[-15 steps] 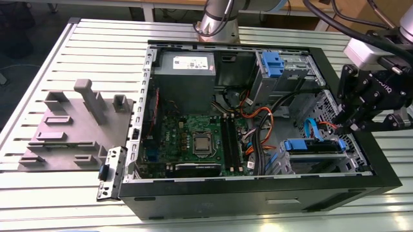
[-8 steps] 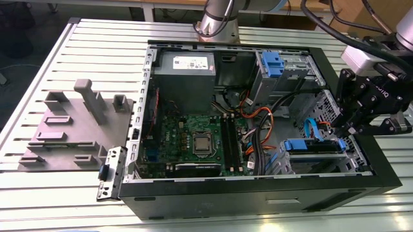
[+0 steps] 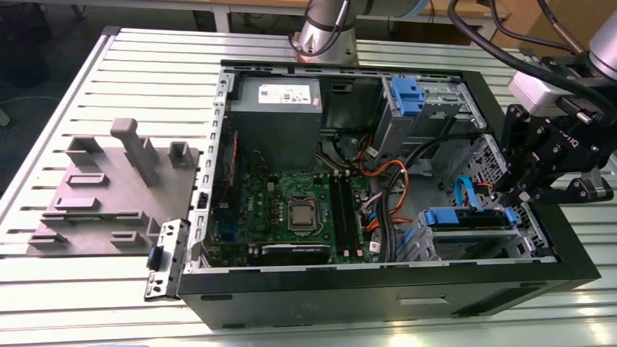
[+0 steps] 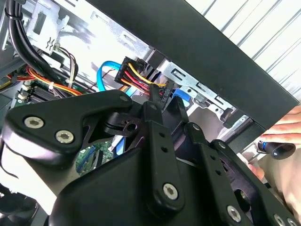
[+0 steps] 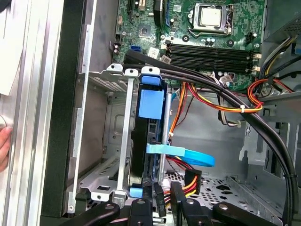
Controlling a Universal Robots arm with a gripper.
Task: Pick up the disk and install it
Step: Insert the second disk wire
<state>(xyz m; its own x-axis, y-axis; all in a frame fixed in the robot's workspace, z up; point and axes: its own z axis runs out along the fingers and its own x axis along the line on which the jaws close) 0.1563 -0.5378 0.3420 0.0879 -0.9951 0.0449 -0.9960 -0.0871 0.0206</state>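
The disk (image 5: pixel 151 141) is being shown seated in the drive cage (image 5: pixel 110 141) of the computer case (image 3: pixel 386 289), edge-on. The end effector (image 3: pixel 525 189) is being positioned at the cage's cabled end; it is part open.

table: slatted silver aluminium worktable (image 3: pixel 58 108), grooves running across the exterior view
fixture: grey plastic jig plate with upright posts (image 3: pixel 106 191), flat on the table toward the exterior view's left
floor: dark floor (image 3: pixel 43 40) beyond the table's far edge
furniture: pale wooden panel (image 3: pixel 516 18) past the table's far corner, at the exterior view's right
light: even, bright, soft shadows on the table
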